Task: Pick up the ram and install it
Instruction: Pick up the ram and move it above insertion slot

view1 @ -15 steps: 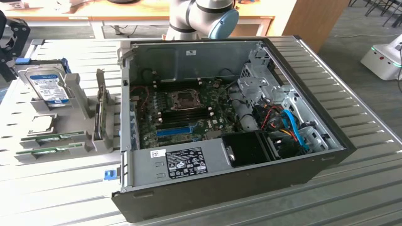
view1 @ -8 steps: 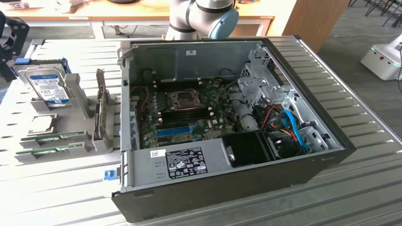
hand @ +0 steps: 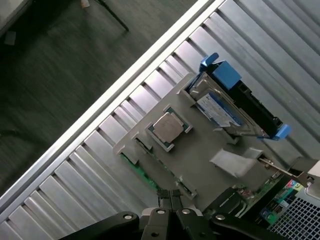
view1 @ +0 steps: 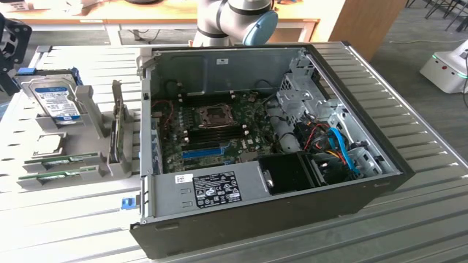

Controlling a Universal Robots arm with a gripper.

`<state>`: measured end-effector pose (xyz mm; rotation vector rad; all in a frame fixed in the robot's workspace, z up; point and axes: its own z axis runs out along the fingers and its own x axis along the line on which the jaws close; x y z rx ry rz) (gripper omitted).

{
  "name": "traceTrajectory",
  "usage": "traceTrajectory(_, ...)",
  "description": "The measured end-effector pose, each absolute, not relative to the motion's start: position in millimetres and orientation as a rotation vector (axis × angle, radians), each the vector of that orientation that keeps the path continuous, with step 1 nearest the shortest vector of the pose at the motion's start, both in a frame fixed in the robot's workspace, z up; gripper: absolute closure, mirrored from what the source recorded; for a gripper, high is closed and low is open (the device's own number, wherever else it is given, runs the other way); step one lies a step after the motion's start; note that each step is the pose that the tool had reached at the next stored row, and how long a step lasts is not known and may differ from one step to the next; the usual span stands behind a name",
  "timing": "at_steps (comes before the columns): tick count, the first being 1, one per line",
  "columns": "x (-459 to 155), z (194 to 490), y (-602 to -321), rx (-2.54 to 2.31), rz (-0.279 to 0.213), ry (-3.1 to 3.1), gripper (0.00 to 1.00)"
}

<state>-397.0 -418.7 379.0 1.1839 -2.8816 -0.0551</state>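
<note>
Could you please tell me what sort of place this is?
Probably a robotics lab set up for computer assembly: an open black desktop computer case on a ribbed metal table, a grey plastic parts holder beside it, wooden desks behind.

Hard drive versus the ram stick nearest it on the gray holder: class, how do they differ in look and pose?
The hard drive is boxy and silver with a blue-and-white label; the ram stick is a thin, narrow green board. The hard drive stands propped up; the ram stick sits low in a slot. Both rest in the gray holder, outside the computer case.
</note>
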Motion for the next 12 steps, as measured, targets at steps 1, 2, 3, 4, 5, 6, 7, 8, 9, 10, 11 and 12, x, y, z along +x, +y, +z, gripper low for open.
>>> traceTrajectory(1,-397.0,379.0,-418.7,1.210,-0.055,-2.871,0.90)
traceTrajectory(2,-397.0,379.0,-418.7,1.235,-0.054,-2.859,0.90)
traceTrajectory(3,-397.0,379.0,-418.7,1.261,-0.054,-2.848,0.90)
traceTrajectory(4,-397.0,379.0,-418.7,1.289,-0.054,-2.835,0.90)
traceTrajectory(5,-397.0,379.0,-418.7,1.314,-0.053,-2.823,0.90)
traceTrajectory(6,-397.0,379.0,-418.7,1.338,-0.053,-2.811,0.90)
traceTrajectory(7,-397.0,379.0,-418.7,1.363,-0.052,-2.799,0.90)
traceTrajectory(8,-397.0,379.0,-418.7,1.388,-0.052,-2.786,0.90)
traceTrajectory(9,-397.0,379.0,-418.7,1.413,-0.052,-2.773,0.90)
traceTrajectory(10,-397.0,378.9,-418.7,1.440,-0.051,-2.759,0.90)
traceTrajectory(11,-397.0,378.9,-418.7,1.465,-0.051,-2.746,0.90)
traceTrajectory(12,-397.0,378.9,-418.7,1.489,-0.050,-2.732,0.90)
